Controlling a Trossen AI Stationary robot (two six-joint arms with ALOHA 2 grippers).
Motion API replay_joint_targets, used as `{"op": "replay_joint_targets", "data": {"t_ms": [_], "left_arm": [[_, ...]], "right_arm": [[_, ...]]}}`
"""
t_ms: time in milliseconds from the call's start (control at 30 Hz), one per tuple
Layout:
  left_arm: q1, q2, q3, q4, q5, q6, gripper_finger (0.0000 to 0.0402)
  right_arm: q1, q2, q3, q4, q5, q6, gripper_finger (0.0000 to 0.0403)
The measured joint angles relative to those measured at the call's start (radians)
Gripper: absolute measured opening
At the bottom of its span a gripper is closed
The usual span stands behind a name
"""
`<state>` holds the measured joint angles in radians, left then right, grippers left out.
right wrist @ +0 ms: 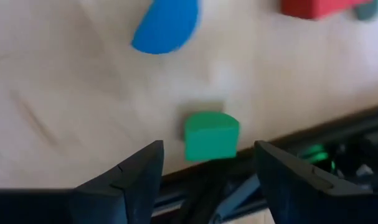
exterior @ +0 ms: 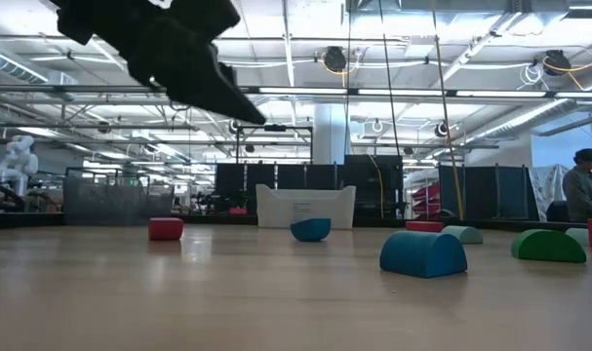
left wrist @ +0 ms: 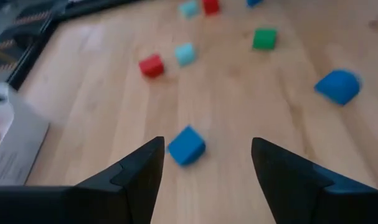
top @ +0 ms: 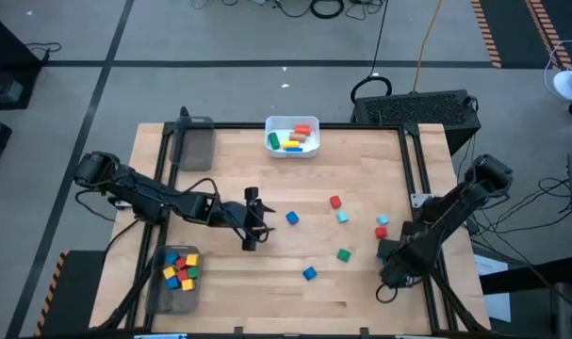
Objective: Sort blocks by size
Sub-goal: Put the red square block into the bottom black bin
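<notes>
Blue block [left wrist: 186, 145] lies on the wooden table [top: 267, 282] just ahead of the left gripper [left wrist: 204, 165], fingers spread, nothing held. Other blocks lie scattered to its right. Right gripper [right wrist: 207, 168], also spread, faces a green block [right wrist: 210, 135].

Two dark jointed arms [top: 154, 196] – black cables, wedge-shaped matte fingers [left wrist: 136, 177].

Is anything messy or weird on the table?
Nothing looks broken or spilled. Several blocks, like the red one and a blue one, lie scattered loose on the wooden table instead of in the white bin.
</notes>
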<state>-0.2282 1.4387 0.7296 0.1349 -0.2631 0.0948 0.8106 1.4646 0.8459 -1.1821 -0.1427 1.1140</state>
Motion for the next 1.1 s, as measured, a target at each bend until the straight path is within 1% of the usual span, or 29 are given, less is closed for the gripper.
{"op": "replay_joint_targets", "data": {"t_ms": [133,267,500,533,633,800,933,1100], "left_arm": [[0.000,0.000,0.000,0.041,0.054,0.038,0.0244],[0.000,0.000,0.000,0.042,0.061,0.050,0.0244],[0.000,0.000,0.000,0.035,0.076,0.045,0.0244],[0.000,0.000,0.000,0.034,0.076,0.043,0.0244],[0.000,0.000,0.000,0.032,0.076,0.043,0.0244],[0.014,0.001,0.000,0.035,0.076,0.043,0.0244],[0.028,0.001,0.000,0.035,0.076,0.043,0.0244],[0.039,0.001,0.000,0.033,0.075,0.042,0.0244]], "right_arm": [[0.019,0.034,0.000,0.018,0.007,-0.056,0.0251],[0.037,0.036,-0.012,0.016,0.012,-0.094,0.0258],[0.069,0.028,-0.073,0.045,0.016,-0.098,0.0258],[0.069,0.028,-0.075,0.054,0.025,-0.098,0.0258],[0.060,0.028,-0.070,0.052,0.098,-0.119,0.0257],[-0.002,0.028,-0.070,0.010,0.187,-0.206,0.0254],[-0.081,0.028,-0.070,0.005,0.248,-0.297,0.0254],[-0.184,0.028,-0.070,0.009,0.299,-0.421,0.0254]]}}
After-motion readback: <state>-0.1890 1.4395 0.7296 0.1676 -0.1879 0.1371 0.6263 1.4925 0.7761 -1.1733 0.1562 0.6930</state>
